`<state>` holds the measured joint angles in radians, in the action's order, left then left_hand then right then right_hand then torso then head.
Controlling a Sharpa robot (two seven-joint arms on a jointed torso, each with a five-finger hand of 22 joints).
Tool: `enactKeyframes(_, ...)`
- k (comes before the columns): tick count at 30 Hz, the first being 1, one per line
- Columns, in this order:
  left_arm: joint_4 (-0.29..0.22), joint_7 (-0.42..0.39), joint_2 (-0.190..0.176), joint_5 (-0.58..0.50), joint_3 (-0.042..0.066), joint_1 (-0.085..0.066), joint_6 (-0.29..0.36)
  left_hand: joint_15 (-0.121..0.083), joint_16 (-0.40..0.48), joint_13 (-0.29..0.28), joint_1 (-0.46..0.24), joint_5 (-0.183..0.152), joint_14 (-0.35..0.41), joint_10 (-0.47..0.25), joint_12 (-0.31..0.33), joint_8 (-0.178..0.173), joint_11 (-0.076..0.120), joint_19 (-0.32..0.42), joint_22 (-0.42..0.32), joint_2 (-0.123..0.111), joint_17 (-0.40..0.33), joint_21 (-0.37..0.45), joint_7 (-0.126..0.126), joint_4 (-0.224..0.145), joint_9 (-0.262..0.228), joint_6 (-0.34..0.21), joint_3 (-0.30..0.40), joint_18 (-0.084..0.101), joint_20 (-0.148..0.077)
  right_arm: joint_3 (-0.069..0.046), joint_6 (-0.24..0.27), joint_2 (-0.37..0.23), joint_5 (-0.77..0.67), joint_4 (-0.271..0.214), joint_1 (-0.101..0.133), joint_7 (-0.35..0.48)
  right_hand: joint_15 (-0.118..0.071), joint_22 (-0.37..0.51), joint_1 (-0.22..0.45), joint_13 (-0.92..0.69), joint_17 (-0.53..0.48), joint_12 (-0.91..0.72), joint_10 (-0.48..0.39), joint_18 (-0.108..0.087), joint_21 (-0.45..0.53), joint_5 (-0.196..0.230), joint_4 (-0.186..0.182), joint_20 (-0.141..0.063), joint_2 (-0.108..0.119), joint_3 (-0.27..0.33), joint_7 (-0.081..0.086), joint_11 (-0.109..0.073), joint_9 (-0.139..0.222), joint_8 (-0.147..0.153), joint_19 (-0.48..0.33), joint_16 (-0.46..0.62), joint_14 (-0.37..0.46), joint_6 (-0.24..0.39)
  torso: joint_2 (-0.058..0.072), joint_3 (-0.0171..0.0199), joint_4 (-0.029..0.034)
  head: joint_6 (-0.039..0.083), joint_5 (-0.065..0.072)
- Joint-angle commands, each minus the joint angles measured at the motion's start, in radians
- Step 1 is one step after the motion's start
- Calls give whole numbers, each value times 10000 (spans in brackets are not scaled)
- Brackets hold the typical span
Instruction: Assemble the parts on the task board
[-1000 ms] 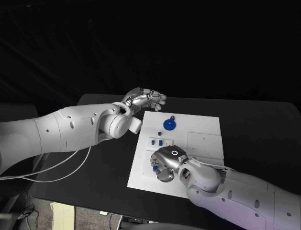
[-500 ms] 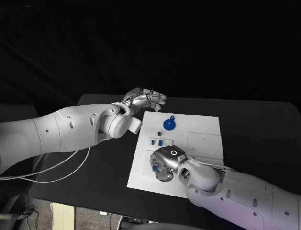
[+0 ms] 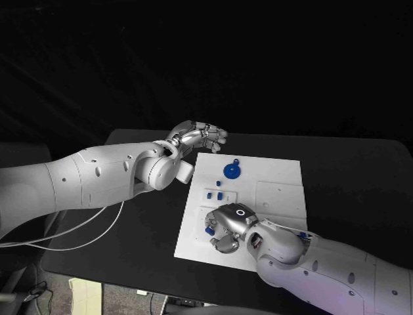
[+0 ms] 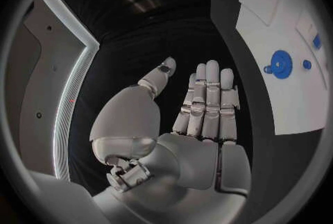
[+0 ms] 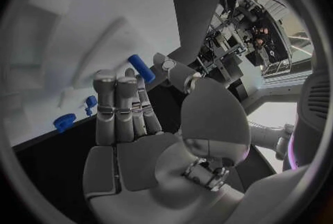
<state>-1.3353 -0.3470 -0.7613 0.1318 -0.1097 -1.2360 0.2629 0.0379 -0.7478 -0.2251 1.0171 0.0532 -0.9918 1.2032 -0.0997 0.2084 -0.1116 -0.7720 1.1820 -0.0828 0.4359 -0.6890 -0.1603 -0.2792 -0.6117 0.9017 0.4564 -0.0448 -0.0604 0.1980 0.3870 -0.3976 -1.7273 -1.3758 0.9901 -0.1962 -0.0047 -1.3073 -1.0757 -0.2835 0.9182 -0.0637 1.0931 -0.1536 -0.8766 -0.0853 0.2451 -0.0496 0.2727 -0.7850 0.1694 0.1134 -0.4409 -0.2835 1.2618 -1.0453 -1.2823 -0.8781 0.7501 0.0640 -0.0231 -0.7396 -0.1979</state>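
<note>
A black bench (image 3: 358, 177) carries the white rectangular task board (image 3: 272, 190), with darkness behind it. On the board's far part lies a round blue disc part (image 3: 233, 170), with several small blue parts (image 3: 216, 194) in a row nearer the middle. The right silver hand (image 3: 227, 226) rests over the board's near left corner; in the right wrist view its fingers (image 5: 121, 107) and thumb pinch a small blue cylindrical peg (image 5: 141, 68), though the contact is hard to make out. The left silver hand (image 3: 199, 136) hovers past the board's far left corner, fingers (image 4: 208, 96) straight and together, thumb apart, holding nothing.
</note>
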Motion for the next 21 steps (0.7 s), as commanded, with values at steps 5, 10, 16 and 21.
enactKeyframes(5,-16,-47,-34,-59,5,-12,-124,50,39,-15,-40,9,-20,-59,30,55,4,-61,19,41,19,62,1,60,19,-76,4,-149,42,-18,1026,-453,793,-424,23,374,185,19,-80,310,-149,-36,-448,-1082,294,-44,-88,103,169,60,46,151,36,51,-352,197,327,199,0,7,5,6,-8)
enactKeyframes(10,-18,-48,-32,-59,5,-12,-138,49,44,-14,-39,9,-21,-67,34,53,0,-62,22,39,27,65,-1,59,22,-82,6,-150,42,-127,1223,-770,1259,-856,184,591,152,21,-152,376,-189,-147,-321,-1082,318,-57,-138,118,165,61,91,116,32,11,-342,171,328,181,1,7,-10,56,19)
enactKeyframes(16,7,-48,-23,-60,3,-11,-137,49,48,-14,-40,9,-22,-70,35,53,-1,-63,24,44,33,68,-3,61,23,-84,7,-150,42,-436,1190,-1202,2127,-1316,336,834,58,8,-208,443,-243,-338,-38,-1082,308,-108,-258,112,112,72,124,19,27,-58,-261,110,274,128,-4,26,-10,97,63)
enactKeyframes(21,26,-50,-10,-101,0,-9,-145,50,52,-14,-42,8,-23,-72,36,54,-2,-64,26,45,37,70,-4,62,23,-85,7,-150,42,-733,578,-1824,3852,-1537,759,916,-81,-32,-219,417,-280,-605,371,-1082,255,-189,-380,96,-60,87,71,-126,8,-150,-163,33,183,16,-11,35,-20,190,165)
